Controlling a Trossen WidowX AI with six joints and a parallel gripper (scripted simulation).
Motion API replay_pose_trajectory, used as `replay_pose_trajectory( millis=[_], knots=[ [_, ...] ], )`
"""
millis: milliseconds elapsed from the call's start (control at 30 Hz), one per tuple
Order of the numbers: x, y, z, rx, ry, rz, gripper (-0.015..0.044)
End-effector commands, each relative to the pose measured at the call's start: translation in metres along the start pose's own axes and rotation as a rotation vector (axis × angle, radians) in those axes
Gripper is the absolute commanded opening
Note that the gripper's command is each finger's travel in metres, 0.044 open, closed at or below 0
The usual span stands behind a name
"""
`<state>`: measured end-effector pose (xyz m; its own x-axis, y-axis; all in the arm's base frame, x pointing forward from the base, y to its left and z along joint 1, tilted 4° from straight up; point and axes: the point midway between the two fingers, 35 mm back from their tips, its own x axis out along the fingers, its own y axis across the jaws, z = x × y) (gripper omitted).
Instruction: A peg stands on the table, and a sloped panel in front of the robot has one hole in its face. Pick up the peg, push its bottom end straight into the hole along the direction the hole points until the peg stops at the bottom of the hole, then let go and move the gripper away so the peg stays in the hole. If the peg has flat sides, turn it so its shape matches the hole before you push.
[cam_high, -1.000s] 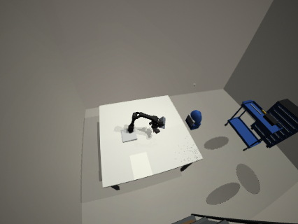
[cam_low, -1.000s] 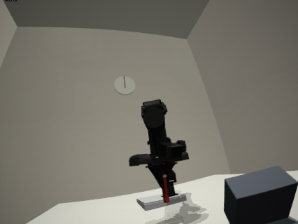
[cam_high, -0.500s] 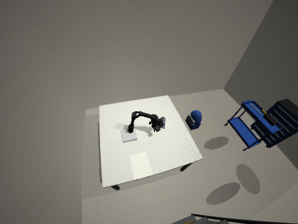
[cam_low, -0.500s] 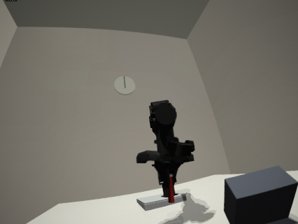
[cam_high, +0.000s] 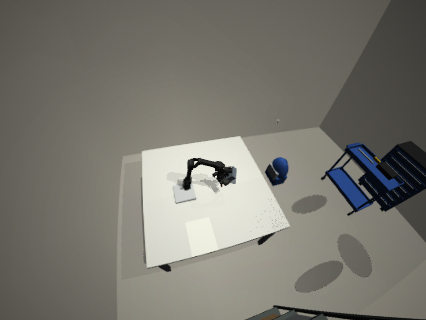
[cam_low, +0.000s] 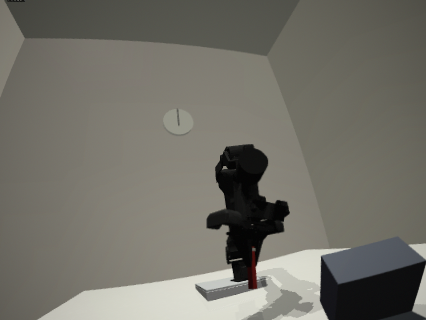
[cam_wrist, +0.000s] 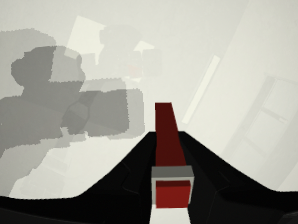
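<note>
A slim red peg (cam_low: 253, 274) (cam_wrist: 166, 125) with flat sides and a pale grey band near its top is held between the fingers. My gripper (cam_wrist: 166, 139) is shut on it. In the wrist view the peg's lower end points away from the camera, over the white table. In the exterior view the peg hangs nearly upright below the dark hand. The sloped panel's grey block (cam_high: 233, 173) (cam_low: 372, 262) is beside the hand in the top view and at the lower right in the exterior view. Its hole is not visible, and the panel is out of the wrist view.
The white table (cam_high: 165, 240) carries the arm's flat grey base plate (cam_high: 184, 194) (cam_low: 215, 289). The arm's shadow falls on the table at the left of the wrist view. A blue object (cam_high: 280, 170) and a blue cart (cam_high: 350, 187) stand beyond the table.
</note>
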<state>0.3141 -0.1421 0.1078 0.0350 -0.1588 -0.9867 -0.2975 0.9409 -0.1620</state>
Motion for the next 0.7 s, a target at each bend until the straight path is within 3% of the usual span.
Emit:
replay_pose_trajectory(
  millis=[0,667],
  knots=[
    [-0.003,0.002,0.002,-0.025,-0.008,-0.028,0.0000],
    [-0.007,0.018,0.021,-0.134,-0.043,-0.129,0.0000]
  ],
)
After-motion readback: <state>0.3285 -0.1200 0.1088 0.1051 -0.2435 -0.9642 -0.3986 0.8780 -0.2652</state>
